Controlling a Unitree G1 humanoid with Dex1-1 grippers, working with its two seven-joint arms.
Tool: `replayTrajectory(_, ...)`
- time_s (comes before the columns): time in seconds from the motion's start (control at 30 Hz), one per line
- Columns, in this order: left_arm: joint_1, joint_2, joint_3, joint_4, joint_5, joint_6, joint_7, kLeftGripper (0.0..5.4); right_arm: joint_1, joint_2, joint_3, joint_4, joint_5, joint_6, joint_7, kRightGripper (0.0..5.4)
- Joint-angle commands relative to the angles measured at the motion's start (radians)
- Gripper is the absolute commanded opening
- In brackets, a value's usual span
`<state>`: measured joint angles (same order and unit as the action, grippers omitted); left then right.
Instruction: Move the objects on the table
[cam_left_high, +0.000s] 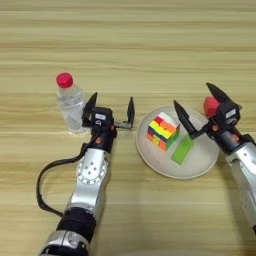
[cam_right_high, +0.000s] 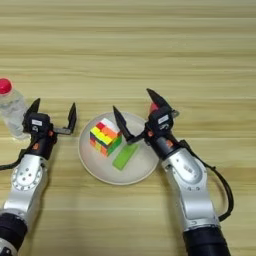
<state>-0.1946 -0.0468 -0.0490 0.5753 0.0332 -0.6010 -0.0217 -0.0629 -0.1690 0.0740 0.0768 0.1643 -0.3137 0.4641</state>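
I count one water bottle (cam_left_high: 70, 107), one puzzle cube (cam_left_high: 163, 131), one green block (cam_left_high: 183, 150), one round plate (cam_left_high: 200, 165), one small red object (cam_left_high: 210, 105) and two grippers: left (cam_left_high: 110, 107), right (cam_left_high: 200, 107).

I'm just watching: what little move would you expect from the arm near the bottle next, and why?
Probably the left gripper stays where it is, though its jaws stand open and empty, and the bottle stands upright just beside its left finger, not between the two.
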Motion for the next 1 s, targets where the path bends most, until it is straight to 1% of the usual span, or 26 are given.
replayTrajectory(0.03, -0.010, -0.004, 0.003, 0.013, 0.005, -0.009, 0.006, 5.38, -0.002, 0.004, 0.025, -0.006, -0.024, 0.029, -0.003, 5.40)
replayTrajectory(0.1, -0.010, -0.005, 0.004, 0.014, 0.006, -0.009, 0.005, 5.38, -0.005, 0.009, 0.041, 0.000, -0.029, 0.036, 0.002, 5.40)
replayTrajectory(0.27, -0.011, -0.007, 0.002, 0.015, 0.009, -0.012, 0.005, 5.38, -0.016, 0.024, 0.079, 0.041, -0.067, 0.037, -0.006, 5.40)
replayTrajectory(0.4, -0.010, -0.008, 0.000, 0.009, 0.011, -0.013, 0.005, 5.38, -0.023, 0.038, 0.093, 0.054, -0.064, 0.068, -0.001, 5.40)
replayTrajectory(0.57, -0.010, -0.008, 0.000, 0.009, 0.013, -0.013, 0.007, 5.38, -0.023, 0.048, 0.120, 0.056, -0.075, 0.100, 0.005, 5.40)
replayTrajectory(0.77, -0.007, -0.008, -0.001, 0.005, 0.014, -0.013, 0.007, 5.38, -0.021, 0.047, 0.129, 0.067, -0.084, 0.135, -0.004, 5.40)
replayTrajectory(1.0, -0.005, -0.009, -0.004, 0.001, 0.014, -0.011, 0.004, 5.38, -0.016, 0.048, 0.140, 0.080, -0.103, 0.152, -0.004, 5.40)
